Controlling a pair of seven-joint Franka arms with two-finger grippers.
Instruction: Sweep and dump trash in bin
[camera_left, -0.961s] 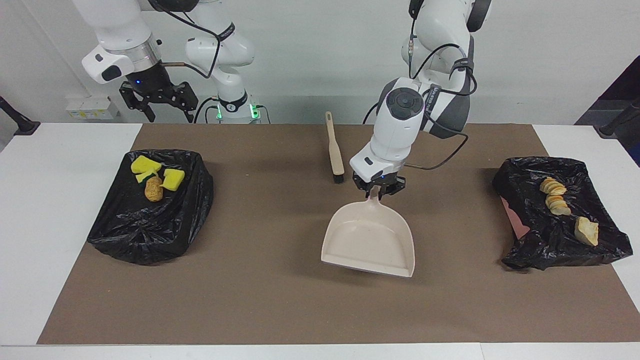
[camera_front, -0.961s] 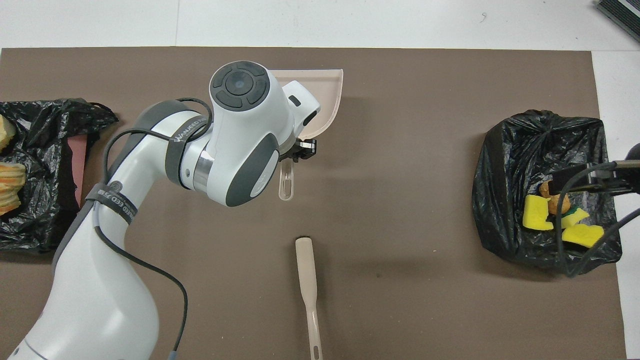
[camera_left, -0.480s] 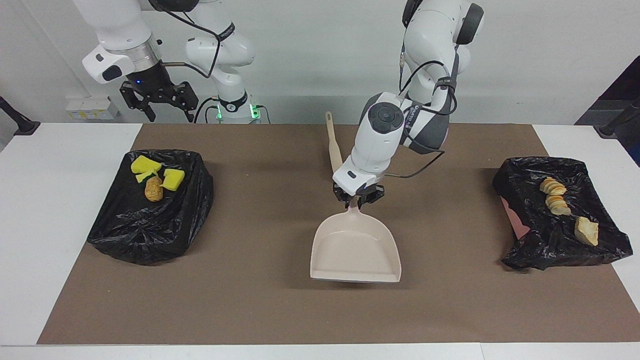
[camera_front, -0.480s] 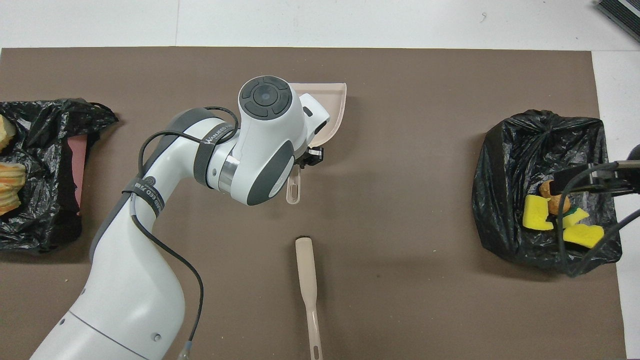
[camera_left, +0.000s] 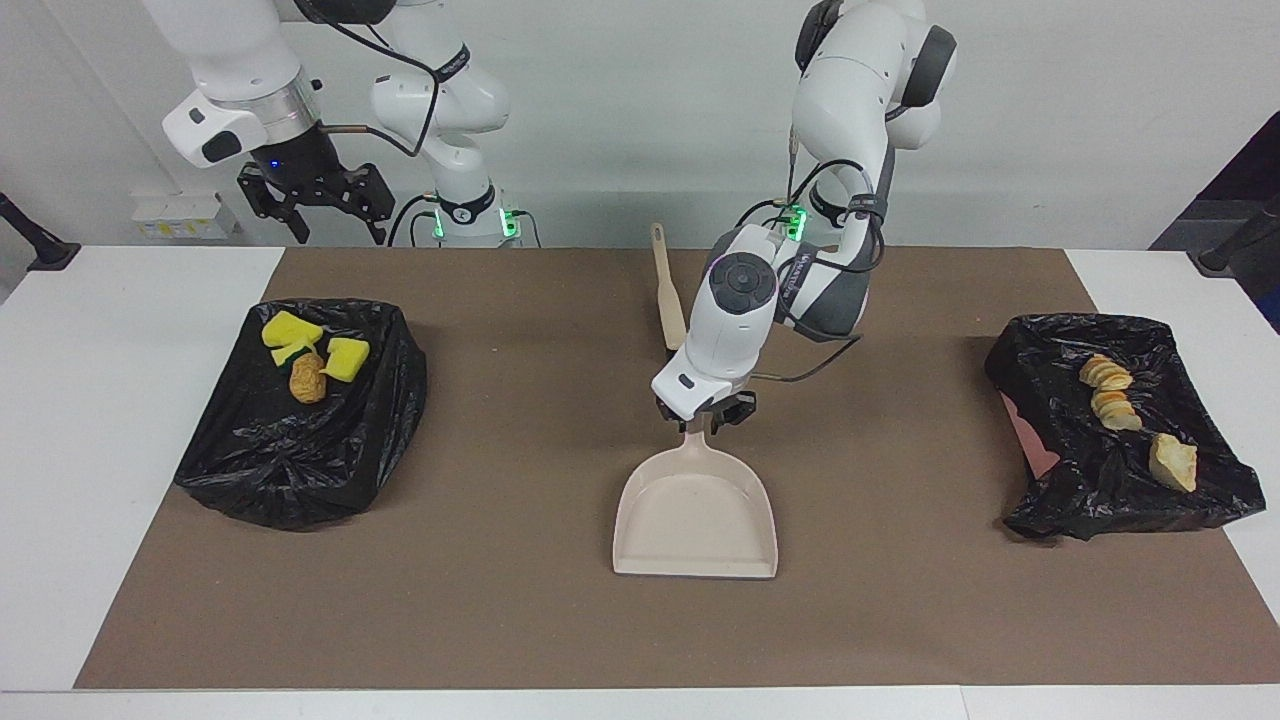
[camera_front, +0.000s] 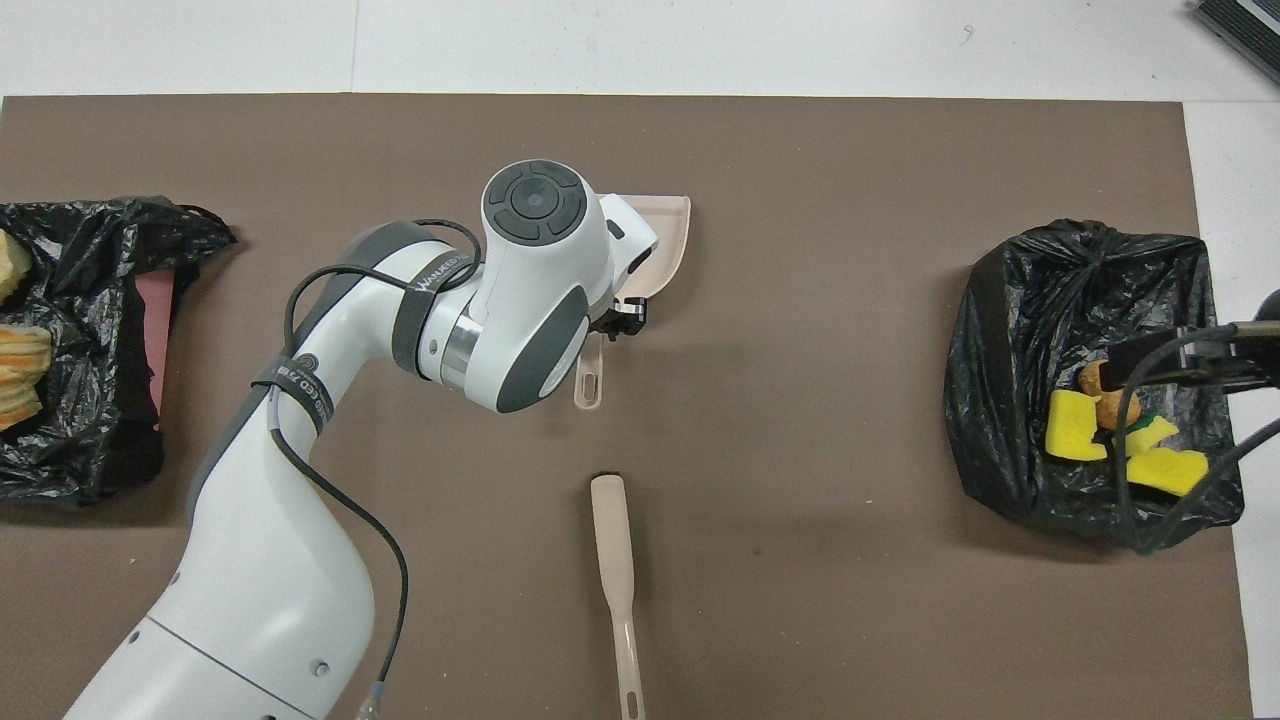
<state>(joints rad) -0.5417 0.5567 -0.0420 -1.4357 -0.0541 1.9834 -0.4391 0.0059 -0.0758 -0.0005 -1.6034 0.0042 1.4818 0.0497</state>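
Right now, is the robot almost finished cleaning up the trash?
Nearly. The yellow sponge bits and the brown lump lie on one black bag, and the pale lumps on the other black bag. No scraps show on the mat. The left hand is at the empty dustpan handle. The brush lies beside it. The right hand waits.

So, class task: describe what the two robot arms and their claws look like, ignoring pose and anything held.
Both arms are glossy white with rounded joints. The left arm has dark grey joint panels, a round grey cap with buttons, a lettered black band and loose black cables. The right arm has a silver wrist ring. The left claw and the right claw are black.
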